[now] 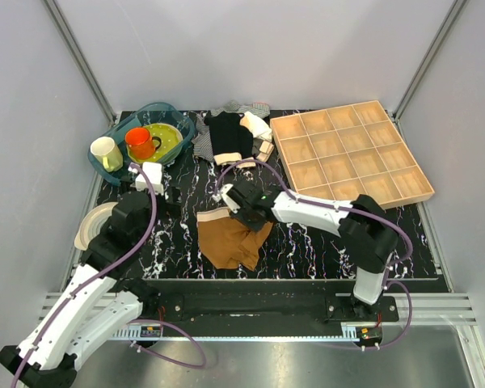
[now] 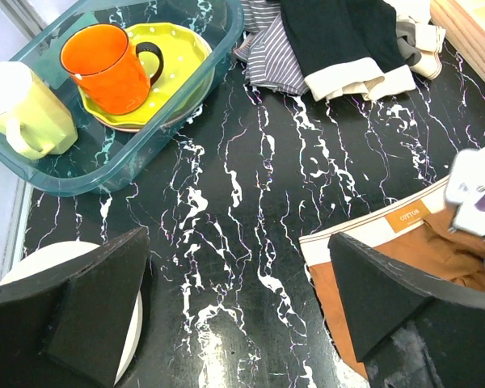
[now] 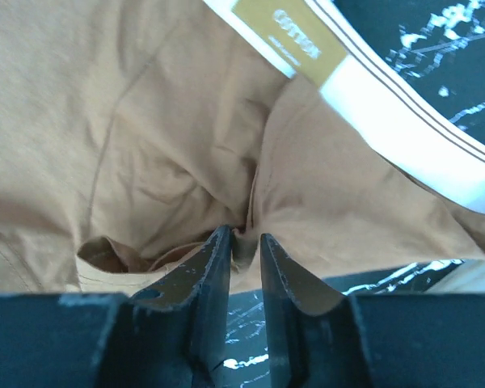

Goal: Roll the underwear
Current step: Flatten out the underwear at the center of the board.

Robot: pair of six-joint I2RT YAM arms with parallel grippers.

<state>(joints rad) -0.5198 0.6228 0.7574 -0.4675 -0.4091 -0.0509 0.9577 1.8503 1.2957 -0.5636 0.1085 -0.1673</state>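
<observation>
Firstly, tub [image 2: 145, 133]: far to the left of the tray [image 1: 347, 166], with an orange mug [image 2: 105, 69] in it; it looks parked out of the way and has no part in the rolling.
Left claw [image 2: 234, 242]: also left of the tray, hanging over the dark table [image 2: 250, 121] with its jaws spread as wide as they go and nothing between them; I'd guess it is waiting to pin or steady the cloth.
Spare clothes: a striped cloth [image 1: 202, 141] and a black garment [image 1: 229, 136] lie heaped just left of the tray's far corner, well apart from the job.
Underwear [image 1: 230, 238]: rust-brown, spread loosely on the table to the left of the tray's near-left corner, its pale waistband [image 1: 214, 212] on the far side; one side is rumpled and pulled up, so it is not yet rolled.
Right claw [image 3: 245, 234]: reaching in from the tray's side, jaws nearly together with a small fold of the brown cloth pinched between the tips.
Cloth against claw: the fold sits right at the fingertips, below the waistband and its label [image 3: 295, 47], and the rest of the garment spreads away from the jaws.
Why held so: gripping just under the band probably gives a starting edge to turn over.
</observation>
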